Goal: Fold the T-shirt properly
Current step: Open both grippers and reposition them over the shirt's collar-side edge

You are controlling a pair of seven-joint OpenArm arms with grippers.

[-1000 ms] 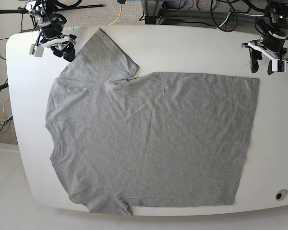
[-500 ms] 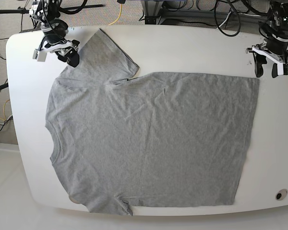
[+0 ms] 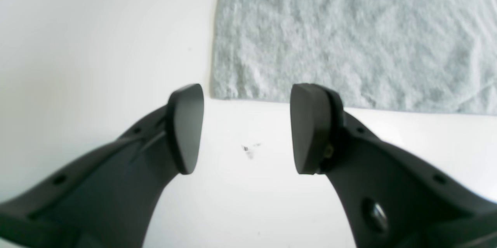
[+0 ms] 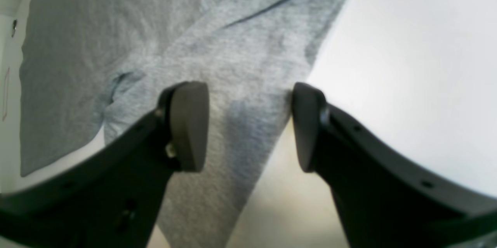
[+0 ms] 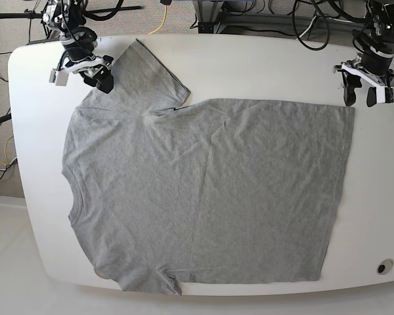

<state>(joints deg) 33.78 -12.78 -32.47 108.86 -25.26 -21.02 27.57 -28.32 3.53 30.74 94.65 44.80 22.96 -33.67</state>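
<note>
Overhead, the T-shirt (image 5: 203, 190) lies flat on the surface (image 5: 262, 65). Right end effector (image 4: 248, 124), open and empty, straddles the sleeve edge; left end effector (image 3: 246, 127), likewise open and empty, hovers beside the hem corner.

The right arm has moved closer to the shirt

The right gripper (image 5: 96, 73) has shifted slightly above the table (image 5: 262, 59) toward the T-shirt (image 5: 203, 190). 1 second ago it was out past the sleeve's outer edge. Now its fingers (image 4: 190, 124) are over the sleeve's edge, 1 above the grey cloth and 1 right at the edge, with a gap between them. The left gripper (image 5: 360, 94) has barely moved. It now sits just beside the shirt's top bottom-hem corner, fingers (image 3: 186, 127) apart over bare table, the corner just past the tips.
</note>
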